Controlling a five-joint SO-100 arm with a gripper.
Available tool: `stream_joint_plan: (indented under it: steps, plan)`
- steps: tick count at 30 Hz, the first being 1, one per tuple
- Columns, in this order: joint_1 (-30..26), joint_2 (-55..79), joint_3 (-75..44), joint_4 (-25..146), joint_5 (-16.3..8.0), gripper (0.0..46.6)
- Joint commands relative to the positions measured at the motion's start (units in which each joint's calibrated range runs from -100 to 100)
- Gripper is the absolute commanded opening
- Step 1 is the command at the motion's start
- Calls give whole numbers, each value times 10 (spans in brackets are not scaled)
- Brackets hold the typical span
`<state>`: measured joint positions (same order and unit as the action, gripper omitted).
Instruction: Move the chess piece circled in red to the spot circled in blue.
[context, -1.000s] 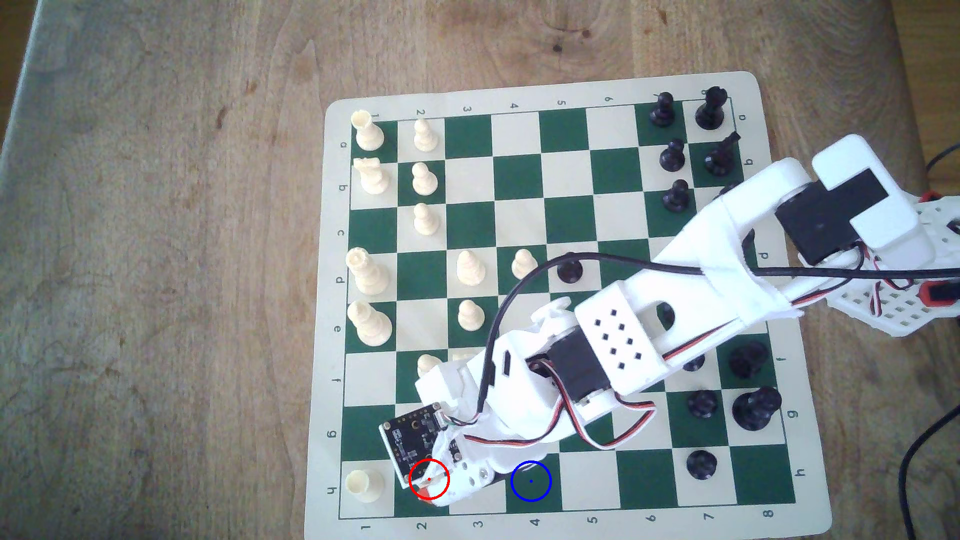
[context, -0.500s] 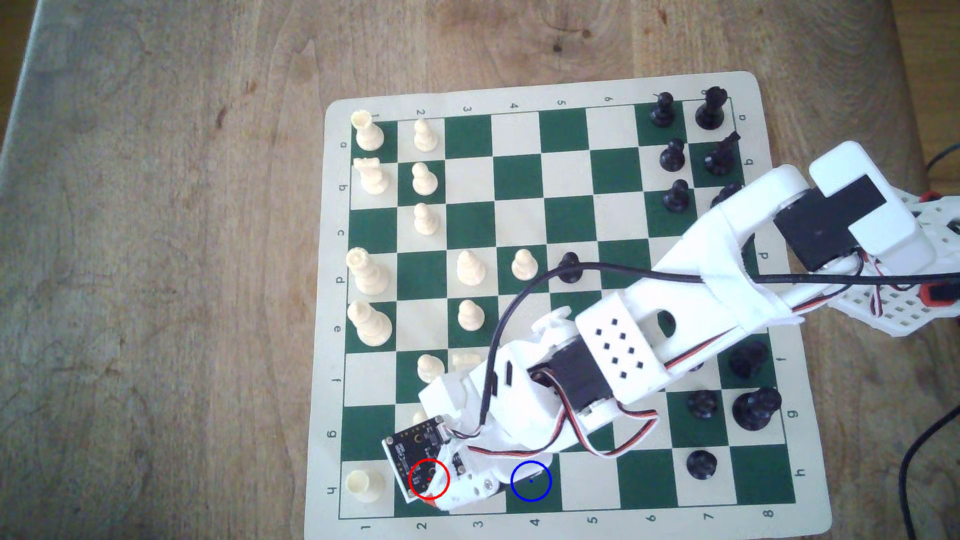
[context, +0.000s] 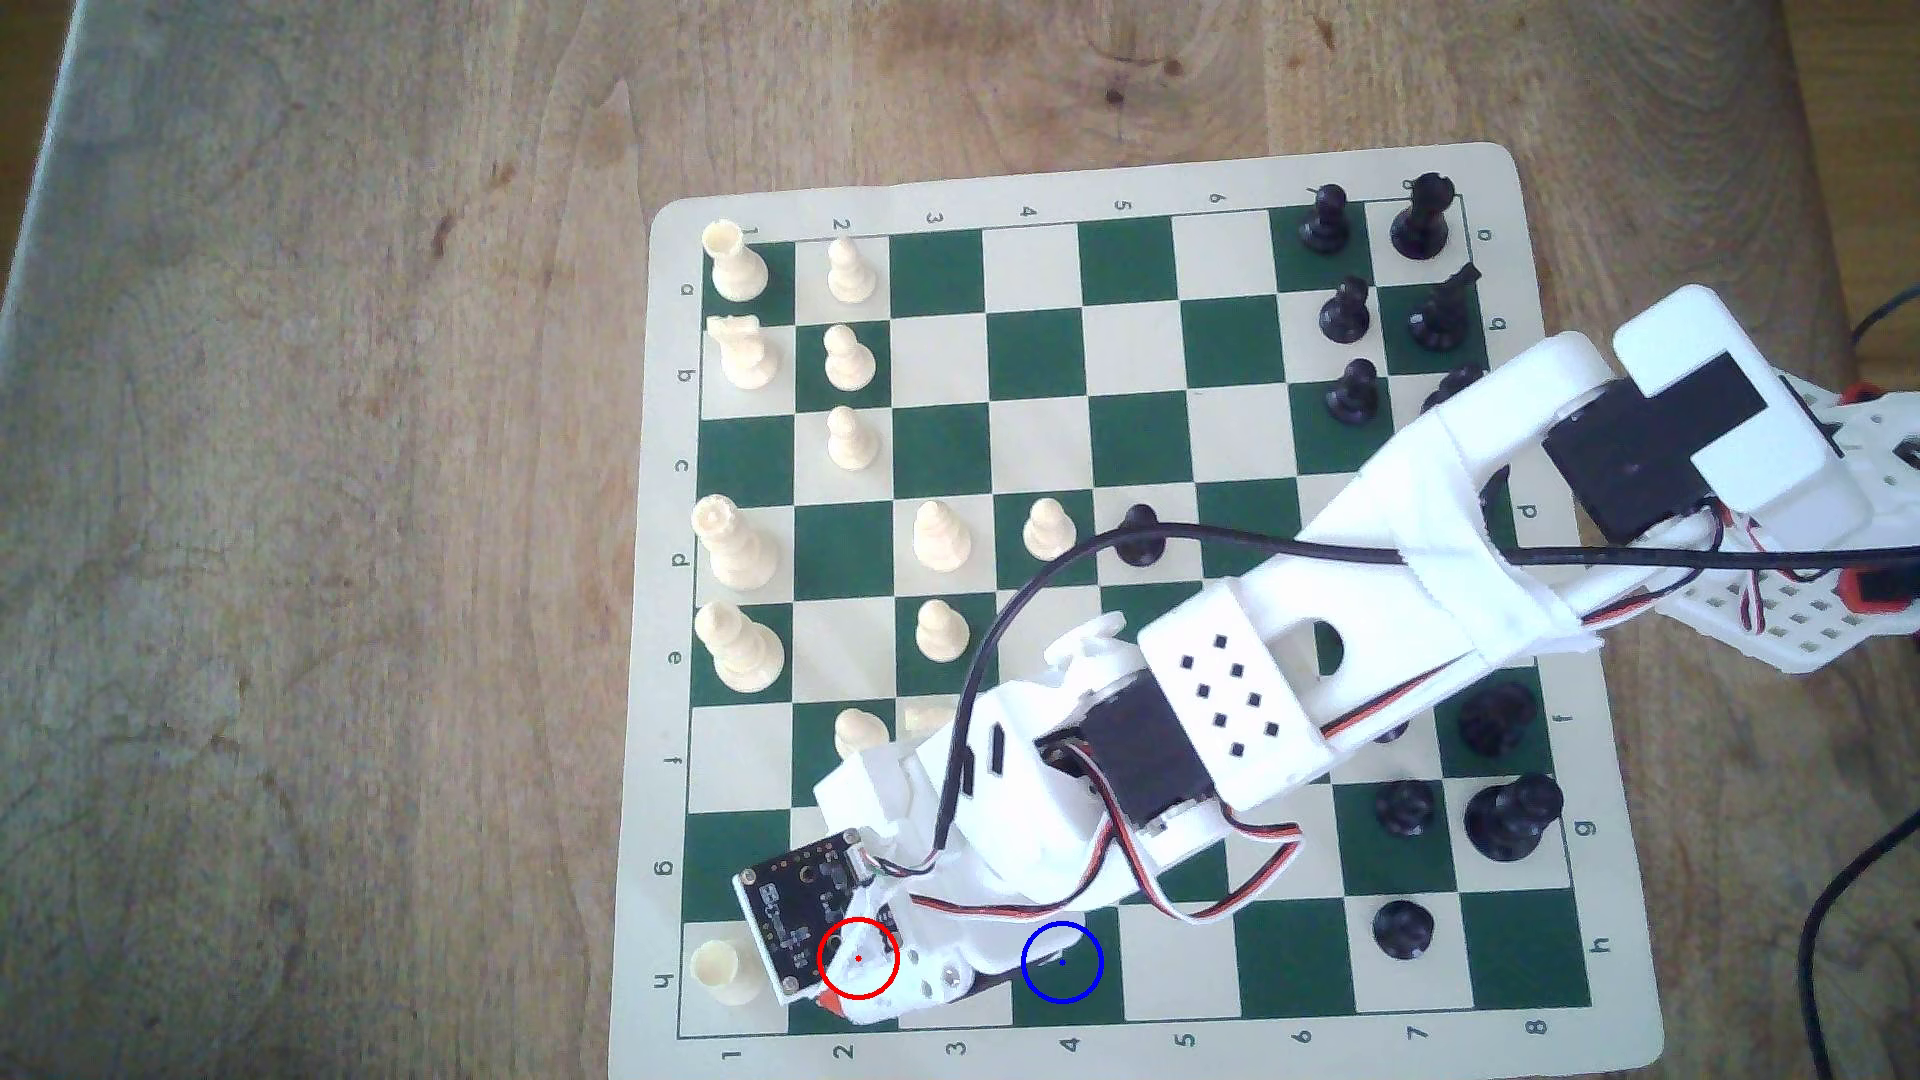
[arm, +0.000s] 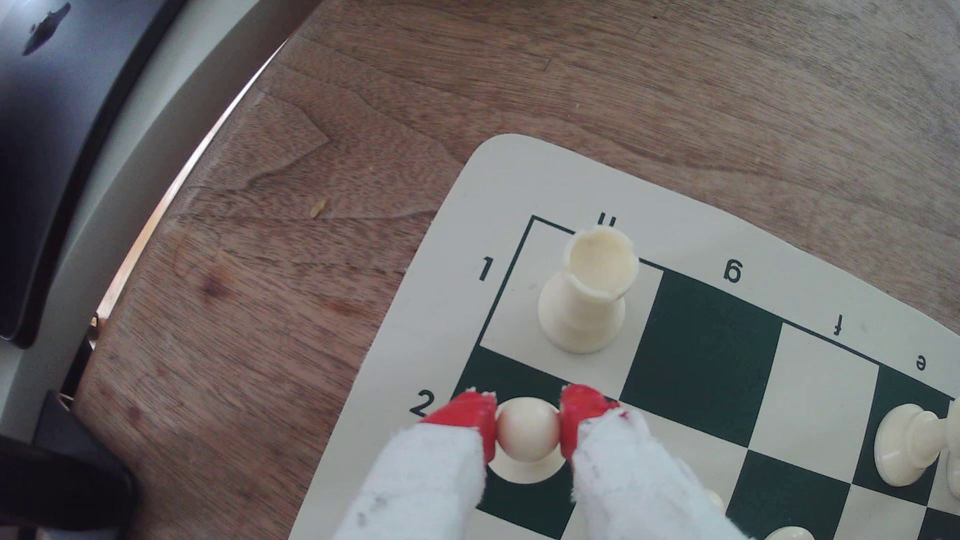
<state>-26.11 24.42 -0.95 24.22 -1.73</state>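
You had the gripper (arm: 528, 428) clamped on the pawn's (arm: 528, 430) round head, red tips either side, base on the red-ringed square, ready to lift toward the spot (context: 1061, 963), clear of the rook (arm: 584, 291).

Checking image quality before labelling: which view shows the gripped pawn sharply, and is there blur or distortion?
Wrist view: the pawn between the gripper's red pads is sharp, with curved wide-angle edges. Exterior view: softer and washed out; the arm covers the pawn.
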Motion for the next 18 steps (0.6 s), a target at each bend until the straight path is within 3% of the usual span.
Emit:
stream_joint_plan:
  steps: [1,11,18]
  plan:
    - [-4,-86,-12,8,-3,5]
    - [-32,-297,278,-39,-6,5]
    - [-53,-344,367,-67,-9,5]
